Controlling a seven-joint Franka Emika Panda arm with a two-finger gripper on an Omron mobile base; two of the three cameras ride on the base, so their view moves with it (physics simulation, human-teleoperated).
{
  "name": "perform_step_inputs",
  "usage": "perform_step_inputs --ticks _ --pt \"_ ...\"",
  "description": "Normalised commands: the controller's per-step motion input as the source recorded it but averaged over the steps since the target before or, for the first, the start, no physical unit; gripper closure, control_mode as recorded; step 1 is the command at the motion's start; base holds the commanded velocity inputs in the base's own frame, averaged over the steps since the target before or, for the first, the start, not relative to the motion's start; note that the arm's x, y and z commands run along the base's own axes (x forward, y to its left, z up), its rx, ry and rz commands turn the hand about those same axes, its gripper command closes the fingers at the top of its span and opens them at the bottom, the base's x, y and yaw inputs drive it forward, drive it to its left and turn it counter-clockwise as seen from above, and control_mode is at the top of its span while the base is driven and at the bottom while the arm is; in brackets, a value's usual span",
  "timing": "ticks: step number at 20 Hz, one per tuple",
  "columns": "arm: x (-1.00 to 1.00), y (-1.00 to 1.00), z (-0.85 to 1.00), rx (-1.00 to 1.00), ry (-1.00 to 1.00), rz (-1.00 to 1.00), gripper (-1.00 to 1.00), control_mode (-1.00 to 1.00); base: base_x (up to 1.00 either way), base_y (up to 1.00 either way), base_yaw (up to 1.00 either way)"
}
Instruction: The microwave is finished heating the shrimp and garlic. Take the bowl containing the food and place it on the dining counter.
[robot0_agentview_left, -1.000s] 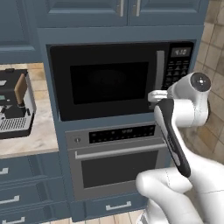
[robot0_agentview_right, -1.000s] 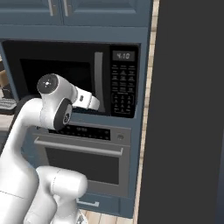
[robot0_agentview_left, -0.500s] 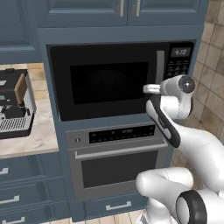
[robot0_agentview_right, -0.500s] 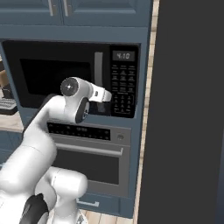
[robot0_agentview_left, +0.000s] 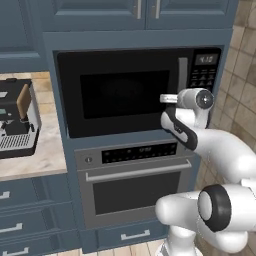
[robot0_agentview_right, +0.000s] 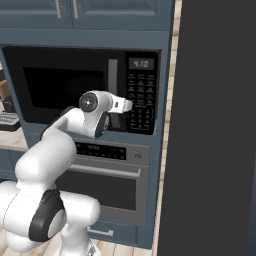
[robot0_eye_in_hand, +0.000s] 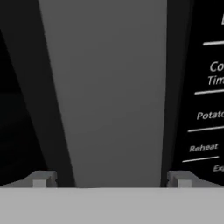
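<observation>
Gripper (robot0_eye_in_hand: 109, 183), jaws apart, straddles the grey door handle (robot0_eye_in_hand: 109, 92) of the closed microwave (robot0_agentview_left: 130, 92); it should close squarely before pulling

Both base views look forward at the microwave (robot0_agentview_left: 135, 92) (robot0_agentview_right: 82, 85), from left and right; the hand view sits close against its grey door handle (robot0_eye_in_hand: 109, 96).

I'm looking at blue cabinets (robot0_agentview_left: 145, 15) surrounding a built-in oven (robot0_agentview_left: 135, 185), a coffee machine (robot0_agentview_left: 17, 120) sitting on a beige counter (robot0_agentview_left: 45, 160).
</observation>
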Motion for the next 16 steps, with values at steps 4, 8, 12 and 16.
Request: perform_step_inputs --ticks 4,8,12,16 --pt "0.68 -0.06 -0.01 0.00 0.00 0.01 1.00 -1.00 0.00 0.00 0.00" --pt "0.02 -0.01 0.00 0.00 0.00 0.01 1.00 -1.00 0.00 0.00 0.00" --pt "-0.20 0.00 0.07 0.00 0.04 0.00 1.00 -1.00 0.00 0.00 0.00" --pt "-0.73 0.06 0.41 0.00 0.04 0.00 1.00 -1.00 0.00 0.00 0.00"
